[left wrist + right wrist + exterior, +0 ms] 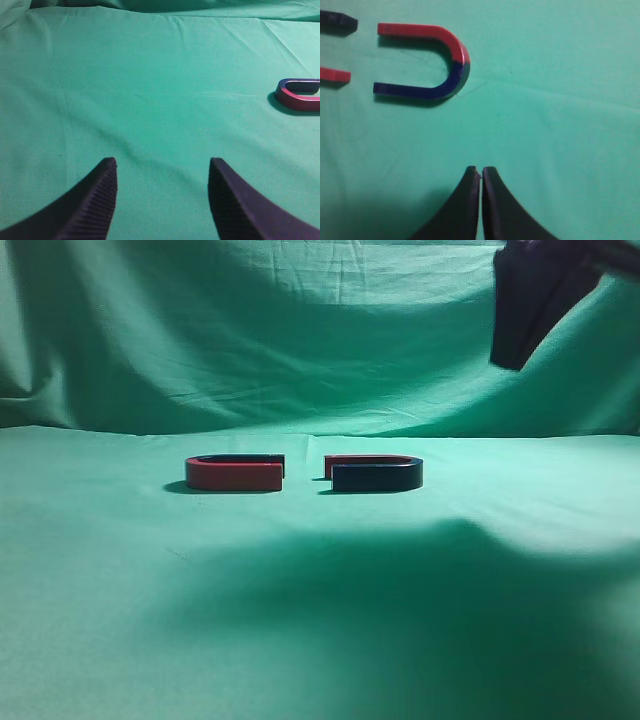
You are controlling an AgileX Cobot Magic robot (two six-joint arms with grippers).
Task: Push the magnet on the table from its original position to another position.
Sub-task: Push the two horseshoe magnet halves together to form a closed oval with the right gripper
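The magnet lies flat on the green table, right of centre, its dark navy side toward the camera and its farther arm red. It shows in the right wrist view as a U opening to the left. My right gripper is shut and empty, hanging high above and to the right of the magnet; it shows in the exterior view at the top right. My left gripper is open and empty over bare cloth.
A second U magnet showing a red side lies left of the first, their open ends facing each other across a small gap. It shows at the right edge of the left wrist view. Its arm tips show in the right wrist view.
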